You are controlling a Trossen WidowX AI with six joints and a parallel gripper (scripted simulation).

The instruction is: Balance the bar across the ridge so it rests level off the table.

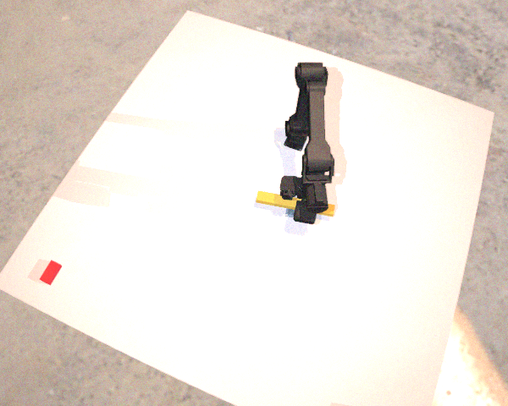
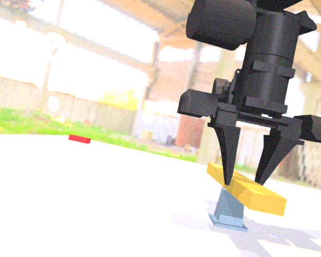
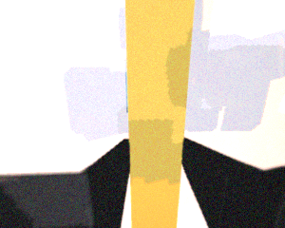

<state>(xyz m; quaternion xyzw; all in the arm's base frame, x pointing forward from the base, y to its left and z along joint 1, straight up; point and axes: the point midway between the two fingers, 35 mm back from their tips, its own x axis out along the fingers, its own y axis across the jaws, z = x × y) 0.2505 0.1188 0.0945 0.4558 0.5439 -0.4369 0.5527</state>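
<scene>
The yellow bar is held off the table and looks about level, crossing over the blue-grey ridge. The ridge stands on the white table with its top at or just under the bar's underside; whether they touch cannot be told. In the wrist view only a thin blue sliver of the ridge shows beside the bar's left edge. My gripper is shut on the bar, one finger on each long side. In the top view the arm hides part of the bar and most of the ridge.
A small red block lies near the far left corner of the white table, well away from the arm. The table's edges show in the top view.
</scene>
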